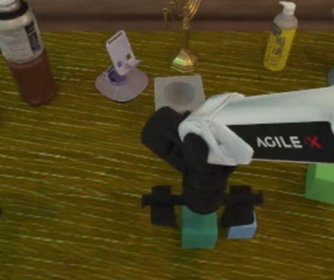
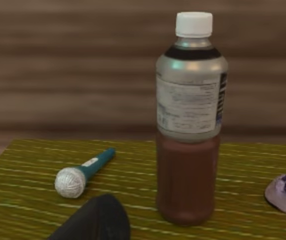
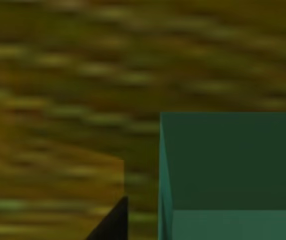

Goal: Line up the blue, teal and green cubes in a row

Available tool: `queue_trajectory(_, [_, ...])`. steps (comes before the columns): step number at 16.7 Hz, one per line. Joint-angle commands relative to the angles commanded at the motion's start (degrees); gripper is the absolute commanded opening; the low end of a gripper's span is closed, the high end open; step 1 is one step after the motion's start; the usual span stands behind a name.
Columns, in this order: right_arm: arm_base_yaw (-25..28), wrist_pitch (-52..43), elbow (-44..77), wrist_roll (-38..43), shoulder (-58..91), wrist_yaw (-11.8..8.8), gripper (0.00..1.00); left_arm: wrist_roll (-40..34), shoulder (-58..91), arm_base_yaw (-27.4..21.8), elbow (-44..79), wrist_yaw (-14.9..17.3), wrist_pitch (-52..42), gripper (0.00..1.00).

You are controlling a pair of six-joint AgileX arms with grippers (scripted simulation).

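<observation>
While the left arm is sitting parked at the left edge, the right gripper point(image 1: 201, 205) is hanging open over the teal cube point(image 1: 199, 228), with the blue cube point(image 1: 242, 230) just beside it.

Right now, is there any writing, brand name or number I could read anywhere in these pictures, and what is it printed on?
"AGILE X": white letters with a red X, on the black panel of the white right robot arm.
Grey label of the tall brown-liquid plastic bottle with white cap: print too small to read.
Label of the yellow pump bottle: blurred, unreadable.
Nothing else carries readable text.
</observation>
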Motion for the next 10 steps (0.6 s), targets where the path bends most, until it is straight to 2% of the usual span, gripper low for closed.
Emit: queue_trajectory(10, [0.0, -1.0, 0.76, 0.06, -0.37, -0.01, 1.0, 0.0, 0.0, 0.0, 0.0, 0.0, 0.0, 1.0])
